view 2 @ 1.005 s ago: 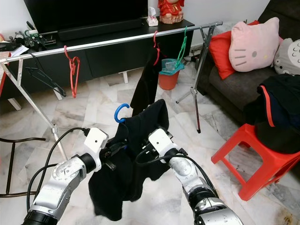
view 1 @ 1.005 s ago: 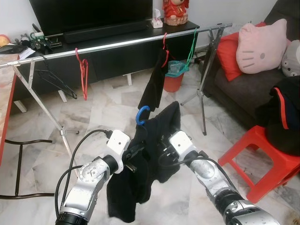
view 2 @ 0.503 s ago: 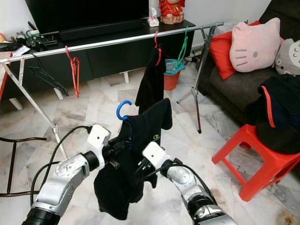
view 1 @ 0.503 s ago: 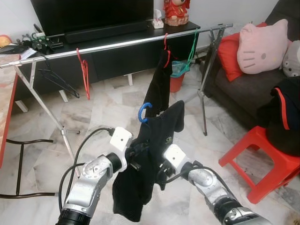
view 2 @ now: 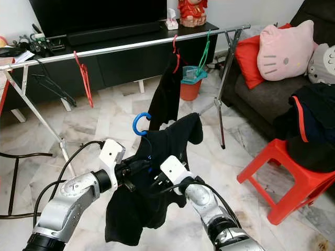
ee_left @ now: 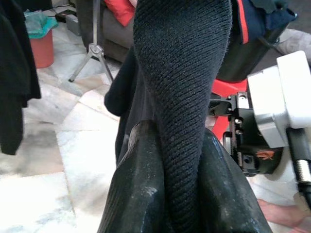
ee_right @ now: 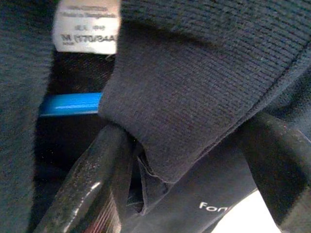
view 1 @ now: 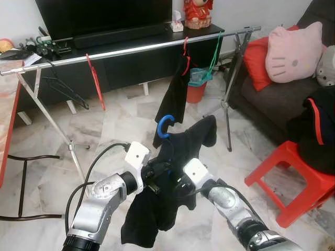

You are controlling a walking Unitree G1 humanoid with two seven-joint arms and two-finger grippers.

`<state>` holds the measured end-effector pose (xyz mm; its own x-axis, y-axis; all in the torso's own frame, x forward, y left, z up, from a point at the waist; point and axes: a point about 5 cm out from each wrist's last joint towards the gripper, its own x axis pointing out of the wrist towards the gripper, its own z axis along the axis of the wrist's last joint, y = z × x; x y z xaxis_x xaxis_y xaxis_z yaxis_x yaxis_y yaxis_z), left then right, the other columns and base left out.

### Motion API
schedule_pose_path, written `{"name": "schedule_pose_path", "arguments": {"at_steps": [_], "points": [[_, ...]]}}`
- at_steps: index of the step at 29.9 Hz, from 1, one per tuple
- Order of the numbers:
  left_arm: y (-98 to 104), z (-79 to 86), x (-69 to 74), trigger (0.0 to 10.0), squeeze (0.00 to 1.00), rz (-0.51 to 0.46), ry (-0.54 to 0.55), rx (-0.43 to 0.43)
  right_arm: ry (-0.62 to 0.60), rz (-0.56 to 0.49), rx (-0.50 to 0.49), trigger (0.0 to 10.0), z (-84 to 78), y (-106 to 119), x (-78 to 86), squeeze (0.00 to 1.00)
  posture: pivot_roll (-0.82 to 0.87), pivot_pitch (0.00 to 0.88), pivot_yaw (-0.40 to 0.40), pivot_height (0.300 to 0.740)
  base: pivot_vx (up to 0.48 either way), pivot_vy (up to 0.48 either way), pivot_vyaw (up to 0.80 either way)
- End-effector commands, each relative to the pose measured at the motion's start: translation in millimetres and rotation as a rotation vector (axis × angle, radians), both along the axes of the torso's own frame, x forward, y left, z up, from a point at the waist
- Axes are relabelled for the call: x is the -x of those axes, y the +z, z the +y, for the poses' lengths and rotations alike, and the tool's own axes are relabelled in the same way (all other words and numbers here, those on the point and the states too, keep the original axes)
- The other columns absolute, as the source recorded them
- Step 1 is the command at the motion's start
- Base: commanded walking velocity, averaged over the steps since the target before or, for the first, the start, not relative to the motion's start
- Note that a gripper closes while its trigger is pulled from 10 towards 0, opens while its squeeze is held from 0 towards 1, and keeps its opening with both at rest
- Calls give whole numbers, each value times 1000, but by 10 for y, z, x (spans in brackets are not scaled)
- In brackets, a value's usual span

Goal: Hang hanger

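A black garment (view 1: 157, 209) hangs on a blue hanger whose hook (view 1: 166, 125) sticks up above it, held in front of me over the floor. My left gripper (view 1: 159, 172) is shut on the garment's knit fabric (ee_left: 182, 73) just below the hook. My right gripper (view 1: 179, 184) sits close beside it, its fingers (ee_right: 92, 184) open on either side of a thick fold by the collar label, with the blue hanger bar (ee_right: 73, 103) behind. The silver clothes rail (view 1: 131, 49) runs across the room beyond.
On the rail hang a red hanger (view 1: 96, 78), a black hanger (view 1: 63, 89), a dark garment (view 1: 175, 94) on a red hanger and a green hanger (view 1: 213, 52). A red stool (view 1: 293, 178) and a sofa with a pink cushion (view 1: 293, 52) are on the right.
My right gripper dropped lower and drew in next to the left one. The garment's right shoulder has spread out and up to the right.
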<state>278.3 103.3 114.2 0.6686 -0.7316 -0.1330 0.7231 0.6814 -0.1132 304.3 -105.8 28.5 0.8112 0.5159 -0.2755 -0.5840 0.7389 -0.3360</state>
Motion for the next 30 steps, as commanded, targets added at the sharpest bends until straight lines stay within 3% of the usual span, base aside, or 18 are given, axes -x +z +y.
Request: {"name": "schedule_pose_path", "arguments": {"at_steps": [1,5,6,8,9,30], "points": [[128,-27,22,10000,0,-39,-35,31,-24,-9,15,10000,11,9,-26,0,95,0,3,740,0,0,0],[143,-31,30,10000,0,-32,-47,38,-74,-16,21,10000,-25,0,-35,0,96,0,5,740,0,0,0],[143,-30,29,10000,0,-31,-46,38,-75,-16,21,6078,-29,-1,-34,0,96,0,5,740,0,0,0],[143,-29,29,10000,0,-30,-46,39,-76,-16,22,6078,-34,-2,-33,0,96,0,5,740,0,0,0],[144,-26,30,10000,0,-27,-48,37,-82,-14,23,0,-47,-8,-31,0,96,0,6,740,0,0,0],[155,31,58,10000,0,-13,-64,26,-118,-36,50,0,-77,15,-69,0,95,0,8,740,0,0,0]]}}
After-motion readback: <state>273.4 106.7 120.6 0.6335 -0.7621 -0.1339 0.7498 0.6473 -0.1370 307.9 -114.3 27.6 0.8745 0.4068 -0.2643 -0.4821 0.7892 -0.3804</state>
